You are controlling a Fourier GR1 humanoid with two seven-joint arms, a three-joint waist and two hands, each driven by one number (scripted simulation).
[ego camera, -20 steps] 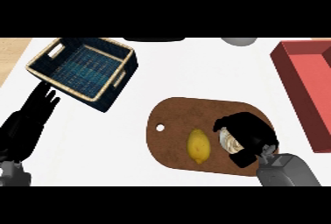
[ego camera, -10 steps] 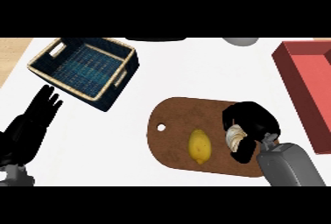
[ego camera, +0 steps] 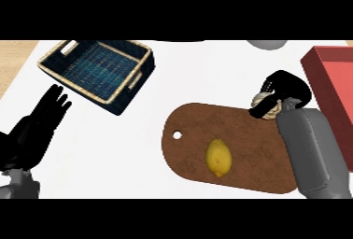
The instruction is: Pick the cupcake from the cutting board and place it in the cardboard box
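Evidently, the cupcake point(ego camera: 266, 101) was gripped by the right hand point(ego camera: 286, 87), fingers curled round it, at the board's point(ego camera: 257, 150) two o'clock; the left hand point(ego camera: 36, 132) was seen straight-fingered.

Bright, even light overall; the white counter point(ego camera: 207, 79) looks flat and uniformly lit.

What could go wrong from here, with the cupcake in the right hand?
1. The cupcake only partly shows inside the right hand and may slip on the short way right to the box.
2. The red bin sits close beside that hand; a swing could hit it.
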